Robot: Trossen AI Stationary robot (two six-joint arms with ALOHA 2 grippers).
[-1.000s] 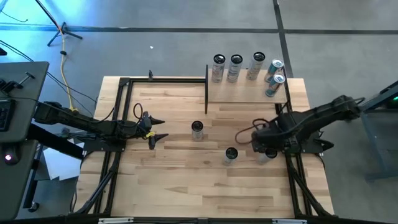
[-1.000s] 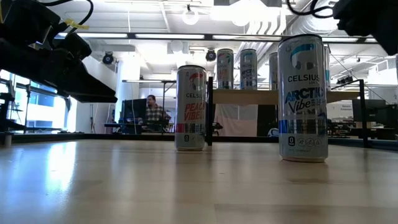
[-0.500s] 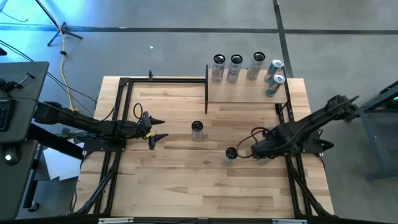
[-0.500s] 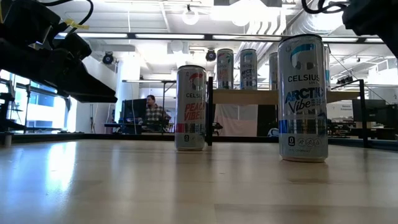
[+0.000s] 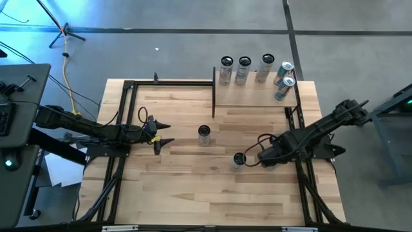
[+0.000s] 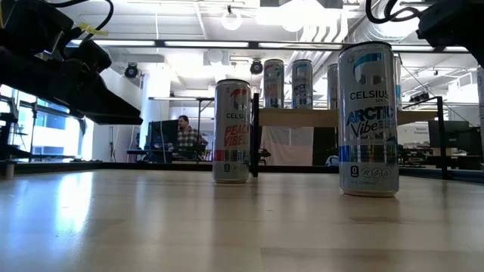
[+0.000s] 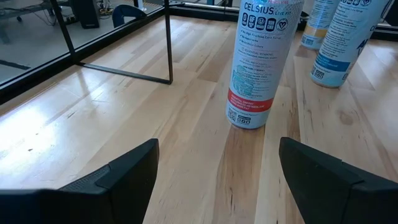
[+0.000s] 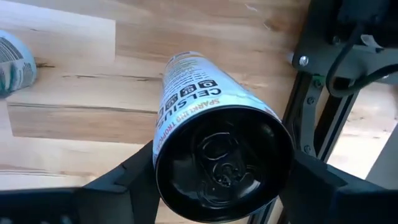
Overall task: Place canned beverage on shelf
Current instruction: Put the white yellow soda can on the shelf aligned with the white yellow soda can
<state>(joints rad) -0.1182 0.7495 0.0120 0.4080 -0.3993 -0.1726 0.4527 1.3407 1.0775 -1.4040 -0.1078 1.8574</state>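
Two arms are reaching in over the table: the left gripper is hovering with fingers spread, aimed at a can mid-table. Right gripper is closing around another can by the right frame. Behind, the shelf is carrying five cans.

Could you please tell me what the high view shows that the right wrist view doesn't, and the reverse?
Only the high view shows the shelf with five cans along its far edge, a loose can mid-table, and the left gripper waiting open at the table's left side.

Only the right wrist view shows the can between the right gripper fingers, with its dark top and pull tab. In the high view the arm hides it.

Both show the wooden tabletop.
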